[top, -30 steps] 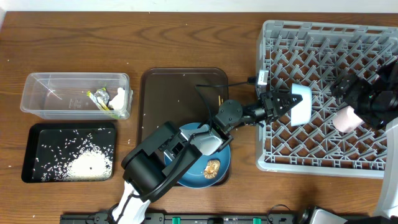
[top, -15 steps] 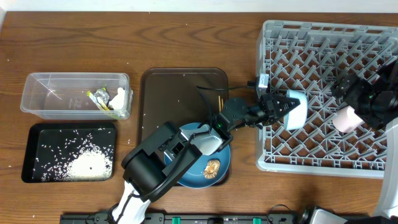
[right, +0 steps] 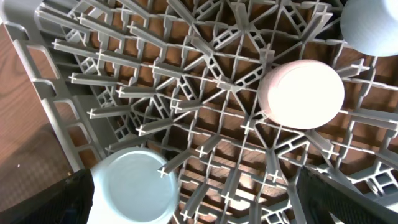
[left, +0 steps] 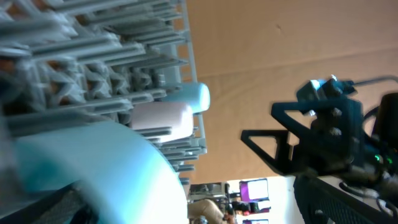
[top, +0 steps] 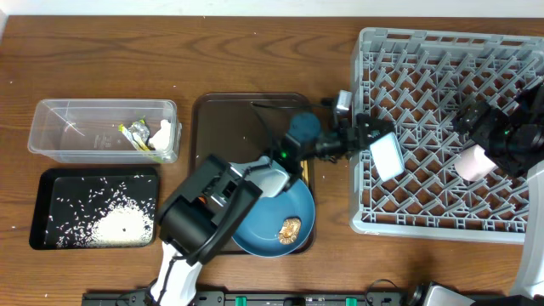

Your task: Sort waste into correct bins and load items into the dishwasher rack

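Note:
The light-blue cup (top: 387, 157) lies tilted among the pegs at the left side of the grey dishwasher rack (top: 442, 51). My left gripper (top: 364, 136) is open just left of it, at the rack's edge. The cup (left: 106, 168) fills the lower left of the left wrist view, blurred. The pale-pink cup (top: 470, 163) stands mouth-down in the rack, and my right gripper (top: 493, 136) hangs open above it, holding nothing. In the right wrist view the pink cup (right: 301, 93) and the blue cup (right: 134, 186) both sit between pegs. The blue plate (top: 276, 225) carries a brown food scrap (top: 291, 228).
The plate rests on a dark brown serving tray (top: 246, 115). A clear tub (top: 76, 127) holds a crumpled wrapper (top: 144, 134). The black tray (top: 59, 191) holds white rice (top: 119, 225). A pale-blue rounded item (right: 373, 25) sits in the rack beyond the pink cup.
My left gripper has opened and let go of the light-blue cup, then drawn back left. The cup has dropped lower and leftward in the rack. The right arm has not moved.

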